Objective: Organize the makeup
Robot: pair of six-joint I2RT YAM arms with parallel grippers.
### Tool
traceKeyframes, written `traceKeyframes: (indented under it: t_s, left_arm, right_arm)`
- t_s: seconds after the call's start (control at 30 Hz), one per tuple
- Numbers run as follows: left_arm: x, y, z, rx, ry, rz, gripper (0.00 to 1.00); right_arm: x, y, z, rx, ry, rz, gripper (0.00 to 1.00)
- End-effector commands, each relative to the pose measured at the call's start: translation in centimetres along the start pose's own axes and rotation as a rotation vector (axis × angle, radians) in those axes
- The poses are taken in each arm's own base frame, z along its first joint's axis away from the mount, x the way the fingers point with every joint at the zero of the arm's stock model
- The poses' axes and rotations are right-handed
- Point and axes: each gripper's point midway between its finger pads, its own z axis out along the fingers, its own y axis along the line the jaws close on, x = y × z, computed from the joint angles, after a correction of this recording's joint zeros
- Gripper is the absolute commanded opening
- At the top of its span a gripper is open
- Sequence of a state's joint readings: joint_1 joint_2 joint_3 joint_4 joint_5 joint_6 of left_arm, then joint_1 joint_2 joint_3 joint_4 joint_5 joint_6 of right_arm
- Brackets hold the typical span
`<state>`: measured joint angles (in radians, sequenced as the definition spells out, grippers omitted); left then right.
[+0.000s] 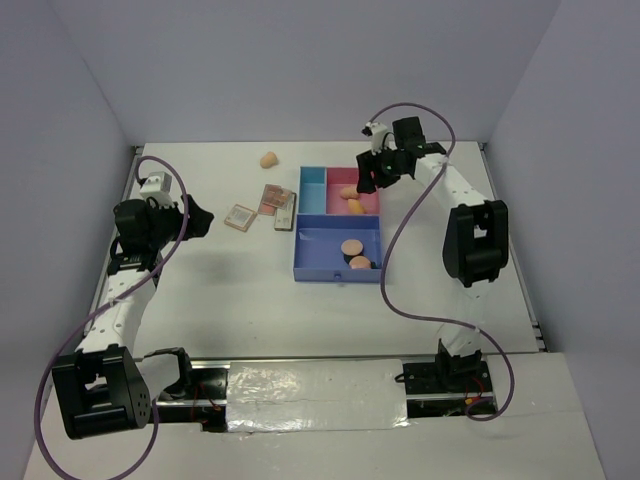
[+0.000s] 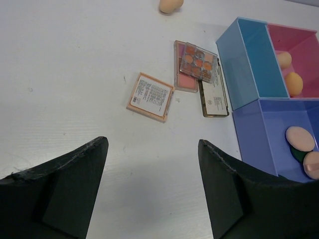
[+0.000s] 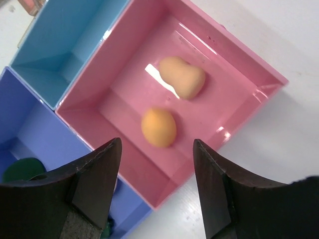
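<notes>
Sponges [image 3: 158, 127] — two lay in the pink compartment [image 3: 234, 99], frame centre, sorted by kind | your right gripper [image 3: 156, 159] hovered over them, jaws apart, empty | your left gripper [image 2: 152, 149], jaws wide, faced palettes [image 2: 194, 62] upper centre — likely next.

A white counter [image 1: 250, 320] carries a plastic tray [image 1: 318, 272] near its middle. The tray is split into a light-blue compartment [image 1: 313, 186] at 11 o'clock, a pink compartment [image 3: 239, 89] at 1 o'clock and a long darker-blue compartment [image 1: 320, 245] at 6 o'clock. A crinkled silver strip [image 1: 315, 390] lies along the counter's 6 o'clock edge, and pale walls [image 1: 300, 60] stand on the other sides.
</notes>
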<state>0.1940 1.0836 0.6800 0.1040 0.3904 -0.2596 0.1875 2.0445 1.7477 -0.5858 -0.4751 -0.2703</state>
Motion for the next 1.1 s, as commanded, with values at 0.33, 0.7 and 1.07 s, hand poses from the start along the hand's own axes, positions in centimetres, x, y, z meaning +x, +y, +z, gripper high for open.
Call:
traceKeyframes:
  t_s: [0.33,0.7,1.07]
  left_arm:
    - [-1.5,-0.7,-0.4,0.029,-0.057,0.047,0.84]
    - [-1.5,-0.8,-0.3,0.039,-0.055,0.045,0.84]
    - [-1.0,-0.7,-0.1,0.043,-0.040,0.035,0.84]
  right_arm:
    - [0.8,-10.1,-10.1,0.454,-0.097,0.228,0.66]
    - [8.9,-18.7,-10.0,0.653,0.055,0.611,0.63]
    - [9.9,-22.7,-9.8,0.788,-0.005,0.687,0.63]
